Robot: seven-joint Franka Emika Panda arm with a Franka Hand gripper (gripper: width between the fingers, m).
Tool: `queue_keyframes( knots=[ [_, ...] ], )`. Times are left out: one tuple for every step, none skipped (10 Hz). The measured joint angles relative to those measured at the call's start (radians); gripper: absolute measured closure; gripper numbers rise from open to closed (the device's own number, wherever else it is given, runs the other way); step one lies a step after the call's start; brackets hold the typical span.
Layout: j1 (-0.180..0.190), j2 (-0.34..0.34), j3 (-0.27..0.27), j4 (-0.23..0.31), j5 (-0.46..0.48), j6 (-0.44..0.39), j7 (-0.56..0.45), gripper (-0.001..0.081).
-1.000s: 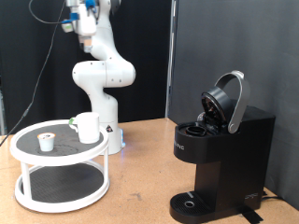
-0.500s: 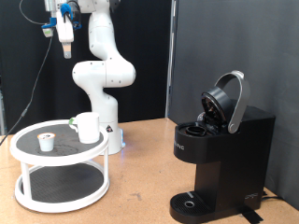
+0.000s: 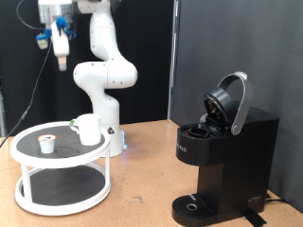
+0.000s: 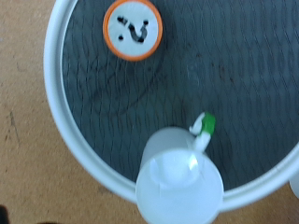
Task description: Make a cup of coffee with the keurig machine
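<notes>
The white cup (image 3: 89, 129) stands upright on the top shelf of a round white two-tier stand (image 3: 28, 156) at the exterior view's left. The black keurig machine (image 3: 225, 161) stands at the right with its rounded lid (image 3: 231, 102) hinged open. My gripper (image 3: 61, 57) hangs high above the stand and points down, well clear of everything. The wrist view looks straight down on the cup (image 4: 177, 179) and the stand's dark mat (image 4: 234, 65). My fingers do not show in it.
A small white pod (image 3: 46, 143) with an orange-rimmed top sits on the stand beside the cup; it also shows in the wrist view (image 4: 134, 28). A small green piece (image 4: 204, 125) is on the cup's handle. A black curtain hangs behind the wooden table (image 3: 142, 180).
My gripper has swung towards the exterior view's left and a little lower, from above the arm's shoulder to above the stand. Cup, pod and machine have not moved.
</notes>
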Motion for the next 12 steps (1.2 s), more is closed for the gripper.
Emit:
queue_keyframes(
  knots=[
    [-0.006, 0.011, -0.014, -0.035, -0.009, 0.062, 0.001, 0.0072],
    [-0.012, 0.022, -0.026, -0.073, -0.019, 0.13, 0.004, 0.0072],
    [-0.021, 0.036, -0.032, -0.109, -0.036, 0.192, 0.015, 0.0072],
    [-0.031, 0.051, -0.033, -0.144, -0.056, 0.252, 0.041, 0.0072],
    [-0.041, 0.066, -0.032, -0.167, -0.07, 0.3, 0.063, 0.0072],
    [-0.04, 0.065, -0.032, -0.166, -0.066, 0.298, 0.055, 0.0072],
    [-0.04, 0.064, -0.037, -0.165, -0.057, 0.295, 0.033, 0.0072],
    [-0.04, 0.064, -0.049, -0.165, -0.054, 0.295, 0.009, 0.0072],
    [-0.041, 0.064, -0.061, -0.165, -0.054, 0.298, -0.003, 0.0072],
    [-0.041, 0.067, -0.071, -0.168, -0.062, 0.307, -0.005, 0.0072],
    [-0.044, 0.078, -0.078, -0.171, -0.072, 0.323, -0.004, 0.0072],
    [-0.045, 0.097, -0.083, -0.173, -0.076, 0.346, -0.002, 0.0072]
  ],
)
